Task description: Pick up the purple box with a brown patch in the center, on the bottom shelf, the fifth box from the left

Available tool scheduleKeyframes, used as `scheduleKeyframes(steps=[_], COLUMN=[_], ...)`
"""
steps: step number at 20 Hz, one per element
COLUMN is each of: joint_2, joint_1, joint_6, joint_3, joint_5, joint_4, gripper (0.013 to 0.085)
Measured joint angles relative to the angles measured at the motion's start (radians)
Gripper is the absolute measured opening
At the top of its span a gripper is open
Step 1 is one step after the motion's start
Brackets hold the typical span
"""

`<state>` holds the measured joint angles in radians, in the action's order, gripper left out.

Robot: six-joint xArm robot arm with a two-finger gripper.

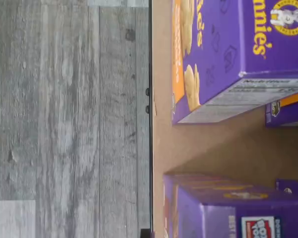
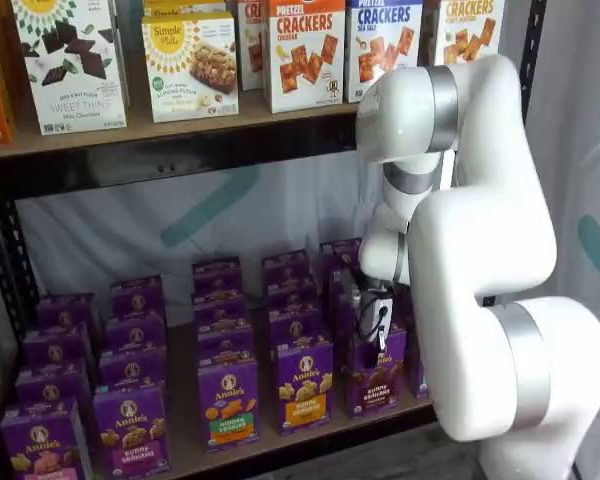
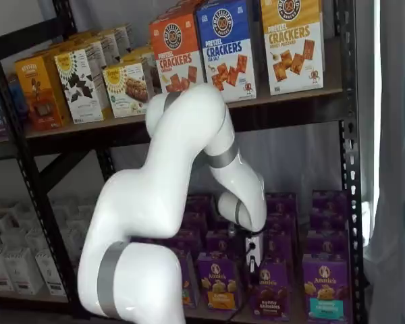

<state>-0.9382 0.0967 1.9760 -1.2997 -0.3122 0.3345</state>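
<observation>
The purple box [image 2: 373, 376], with brown crackers and a brown band on its front, stands in the front row of the bottom shelf [image 2: 185, 440]. It also shows in a shelf view [image 3: 270, 295]. My gripper [image 2: 378, 334] hangs right at the box's top, and shows in both shelf views [image 3: 252, 259]. Its black fingers are seen side-on, so I cannot tell whether they are open or closed on the box. The wrist view shows the tan board [image 1: 213, 144] between purple cartons, not the fingers.
A purple carton with a yellow-orange band [image 2: 304, 385] stands just left of the purple box, and more purple cartons stand behind. Large cracker boxes [image 2: 305, 50] fill the higher shelf. A black rack post [image 2: 525, 40] is at the right. Grey wood floor [image 1: 64, 119] lies past the shelf edge.
</observation>
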Motion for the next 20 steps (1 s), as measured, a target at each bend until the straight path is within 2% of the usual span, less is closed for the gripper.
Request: scheduleKeyframes(steps=[4, 6, 9, 12, 20], joint_2=[0.000, -0.001, -0.001, 0.000, 0.003], joint_1=[0.000, -0.004, -0.007, -0.010, -0.013], joint_6=[0.023, 0.046, 0.067, 0.073, 0.081], joint_3=[-0.001, 0.001, 0.002, 0.004, 0.006], joint_5=[0.000, 0.008, 0.013, 0.015, 0.018], joint_4=[0.025, 0.053, 0.079, 0.089, 0.099], gripper=[0.0610, 0.0530, 0.0490, 0.0410, 0.0410])
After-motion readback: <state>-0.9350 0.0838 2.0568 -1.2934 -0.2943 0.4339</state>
